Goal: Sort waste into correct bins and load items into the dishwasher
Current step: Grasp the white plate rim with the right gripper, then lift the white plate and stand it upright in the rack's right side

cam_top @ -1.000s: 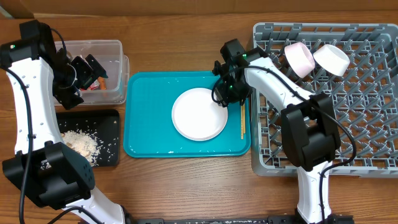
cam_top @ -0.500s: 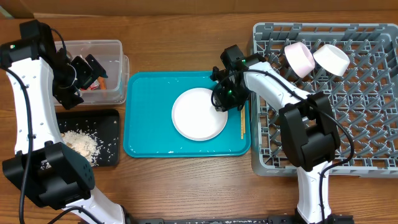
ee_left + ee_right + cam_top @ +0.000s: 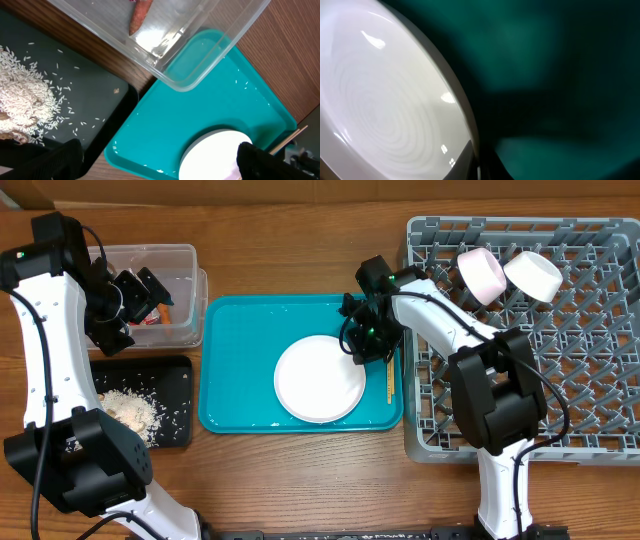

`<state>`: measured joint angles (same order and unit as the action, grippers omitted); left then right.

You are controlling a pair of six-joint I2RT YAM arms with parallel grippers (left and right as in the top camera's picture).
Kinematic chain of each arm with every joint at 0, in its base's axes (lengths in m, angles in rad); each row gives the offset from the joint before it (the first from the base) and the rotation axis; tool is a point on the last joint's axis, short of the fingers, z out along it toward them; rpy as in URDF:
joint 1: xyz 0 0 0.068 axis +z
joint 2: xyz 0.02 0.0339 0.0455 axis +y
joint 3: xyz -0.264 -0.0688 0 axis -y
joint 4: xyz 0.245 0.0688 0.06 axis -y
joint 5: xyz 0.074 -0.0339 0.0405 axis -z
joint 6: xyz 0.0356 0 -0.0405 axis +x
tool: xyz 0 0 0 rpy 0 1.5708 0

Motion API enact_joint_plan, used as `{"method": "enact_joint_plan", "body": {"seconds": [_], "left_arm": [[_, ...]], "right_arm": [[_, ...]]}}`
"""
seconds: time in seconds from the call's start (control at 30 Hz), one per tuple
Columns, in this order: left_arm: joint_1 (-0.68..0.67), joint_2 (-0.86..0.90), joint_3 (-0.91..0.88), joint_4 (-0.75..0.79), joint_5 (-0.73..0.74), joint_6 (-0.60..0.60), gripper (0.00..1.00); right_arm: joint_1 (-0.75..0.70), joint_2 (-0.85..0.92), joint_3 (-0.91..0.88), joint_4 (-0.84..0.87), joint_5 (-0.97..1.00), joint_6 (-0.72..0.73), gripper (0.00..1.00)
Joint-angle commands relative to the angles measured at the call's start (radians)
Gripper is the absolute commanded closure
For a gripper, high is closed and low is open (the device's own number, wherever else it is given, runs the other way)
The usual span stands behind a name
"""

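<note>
Right jaws tight on plate (image 3: 315, 380) rim; left jaws wide above clear tub (image 3: 186, 258)

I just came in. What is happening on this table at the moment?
Two robot arms are clearing a table. The right end effector is closed on the right rim of the plate, which lies on the teal tray beside the chopsticks. The left end effector is open and holds nothing, above the clear tub, which contains a carrot piece. The black tray holds rice-like scraps. A pinkish bowl and a white bowl already sit in the grey dish rack.
</note>
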<state>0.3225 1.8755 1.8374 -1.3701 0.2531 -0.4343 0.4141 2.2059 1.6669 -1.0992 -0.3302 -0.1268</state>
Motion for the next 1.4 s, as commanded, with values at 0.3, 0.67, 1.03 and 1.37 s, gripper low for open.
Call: {"method": "enact_joint_plan", "body": {"seconds": [0.3,0.67,1.03,1.37], "left_arm": [[-0.002,-0.024,0.019,-0.002,-0.002,0.023,0.0],[-0.002,-0.024,0.019,-0.002,-0.002,0.023,0.0],[-0.002,-0.024,0.019,-0.002,-0.002,0.023,0.0],[-0.002,-0.024,0.019,-0.002,-0.002,0.023,0.0]], "right_arm": [[-0.039,-0.201,0.452,-0.346,0.077,0.009,0.96],[-0.362,-0.399,0.479,-0.401,0.798,0.372,0.96],[-0.713,-0.397,0.372,-0.37,0.871,0.512,0.96],[-0.736,-0.397,0.191,-0.38,1.101,0.655,0.96]]}}
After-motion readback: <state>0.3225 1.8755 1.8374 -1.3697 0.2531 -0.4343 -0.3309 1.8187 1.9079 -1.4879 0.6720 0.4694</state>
